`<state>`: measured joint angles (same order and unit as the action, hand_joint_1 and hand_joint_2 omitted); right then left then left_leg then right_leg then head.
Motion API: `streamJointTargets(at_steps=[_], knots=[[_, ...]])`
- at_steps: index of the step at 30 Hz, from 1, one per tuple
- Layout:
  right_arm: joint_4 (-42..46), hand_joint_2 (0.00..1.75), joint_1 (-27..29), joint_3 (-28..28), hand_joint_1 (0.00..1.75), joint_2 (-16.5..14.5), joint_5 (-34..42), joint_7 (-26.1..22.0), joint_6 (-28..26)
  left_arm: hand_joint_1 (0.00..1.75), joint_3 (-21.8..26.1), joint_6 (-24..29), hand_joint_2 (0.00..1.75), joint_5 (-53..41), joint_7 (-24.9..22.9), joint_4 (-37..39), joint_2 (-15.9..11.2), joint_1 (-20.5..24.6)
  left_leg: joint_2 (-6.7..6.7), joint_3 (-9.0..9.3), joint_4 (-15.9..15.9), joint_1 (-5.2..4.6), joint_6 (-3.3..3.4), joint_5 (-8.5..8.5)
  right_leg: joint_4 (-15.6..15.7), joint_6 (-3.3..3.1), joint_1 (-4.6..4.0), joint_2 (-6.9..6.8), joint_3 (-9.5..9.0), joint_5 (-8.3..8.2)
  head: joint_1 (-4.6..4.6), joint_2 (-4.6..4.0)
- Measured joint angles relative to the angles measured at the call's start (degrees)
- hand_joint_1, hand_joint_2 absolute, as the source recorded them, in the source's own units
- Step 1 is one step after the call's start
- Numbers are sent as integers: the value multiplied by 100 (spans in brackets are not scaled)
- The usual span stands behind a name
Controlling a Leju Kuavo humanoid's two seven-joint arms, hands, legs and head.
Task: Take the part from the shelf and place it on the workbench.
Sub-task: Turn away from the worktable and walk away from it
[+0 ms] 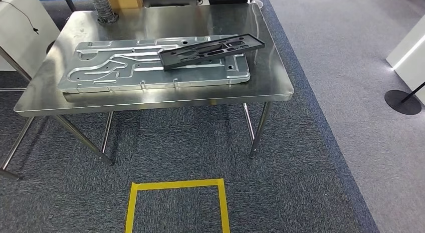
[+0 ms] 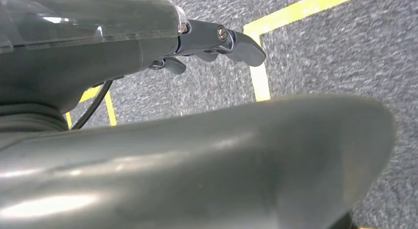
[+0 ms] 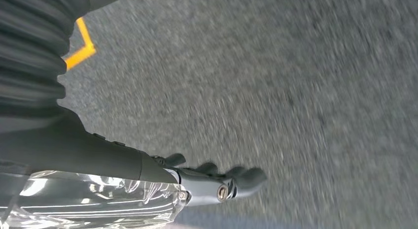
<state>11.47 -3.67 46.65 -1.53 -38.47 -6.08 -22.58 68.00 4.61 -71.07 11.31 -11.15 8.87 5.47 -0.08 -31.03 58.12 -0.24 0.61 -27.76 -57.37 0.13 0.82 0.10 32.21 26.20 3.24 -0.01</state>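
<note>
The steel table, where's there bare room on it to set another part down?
On the steel table, the widest bare patch is along the far edge, behind the silver plate and black frame, with a ribbed hose at its left end. A narrow strip runs along the near edge, and another along the right end. The middle is crowded.

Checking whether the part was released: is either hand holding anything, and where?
Nothing is held. The left hand and right hand hang empty above the carpet; the black part lies on the workbench.

A long black plastic frame part [image 1: 210, 51] is lying flat and slightly angled across a large silver stamped metal panel [image 1: 150, 65], both sitting atop the stainless-steel workbench [image 1: 270, 77].
</note>
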Motion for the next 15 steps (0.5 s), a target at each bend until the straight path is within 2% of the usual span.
streamJointTargets(at_steps=[2, 4, 5, 6, 7, 8, 10, 11, 14, 15], knots=[[-11, 0, -4, -31, 0, -101, -38, 8, 36, 0, 0, -25, 0, -20, -27, 0, 0, 1, -1, -164, 429, 19, -54, -353, 19, -71, 8, -15, 38, -48, 1, 0], [-12, 0, -4, -67, 0, -160, -73, 7, 55, 0, 0, -55, 0, -37, -37, 0, 1, 0, -1, -427, 1153, 36, -85, -783, 16, -101, -8, -21, 103, -91, 1, 1], [-13, 44, -3, -83, 0, -180, -85, 7, 57, 0, -1, -67, 0, -43, -38, 0, 2, -2, 0, -501, 1412, 42, -94, -890, 13, -103, -15, -23, 141, -118, 1, 1], [-13, 87, -2, -93, 0, -196, -90, 7, 58, 0, -1, -74, 0, -46, -40, 0, 3, -3, 0, -483, 1481, 45, -96, -890, 8, -98, -19, -24, 178, -147, 1, 0], [-13, 131, -2, -103, 0, -208, -94, 7, 60, 0, -2, -79, 0, -48, -42, 0, 3, -3, 0, -353, 1324, 48, -92, -788, 2, -88, -20, -22, 214, -176, 2, 0], [-13, 175, -1, -111, 0, -216, -98, 7, 67, 0, -2, -82, 0, -48, -44, 0, 3, 1, 0, -120, 956, 49, -80, -620, -6, -72, -20, -19, 245, -203, 2, 0], [-13, 175, -2, -133, 0, -222, -116, 5, 93, 0, -2, -92, 0, -46, -51, 0, 2, 23, -5, 340, 144, 39, -32, -373, -26, -24, -29, -16, 291, -255, 1, 1], [-13, 175, -4, -146, 0, -224, -129, 3, 112, 0, -2, -99, 0, -46, -59, 0, 3, 34, -9, 459, -95, 30, -2, -321, -29, 9, -35, -16, 305, -278, 1, 1], [-13, 175, -4, -178, 0, -230, -168, 3, 145, 0, -1, -117, 0, -45, -103, 0, 4, 32, -10, 461, -198, 0, 109, -248, -10, 127, -26, -16, 318, -352, 1, 0], [-13, 175, -1, -184, 0, -232, -177, 12, 147, 0, -1, -122, 0, -45, -122, 0, 7, 29, -1, 445, -210, 2, 148, -203, -44, 161, -14, -14, 336, -328, 0, -1]])
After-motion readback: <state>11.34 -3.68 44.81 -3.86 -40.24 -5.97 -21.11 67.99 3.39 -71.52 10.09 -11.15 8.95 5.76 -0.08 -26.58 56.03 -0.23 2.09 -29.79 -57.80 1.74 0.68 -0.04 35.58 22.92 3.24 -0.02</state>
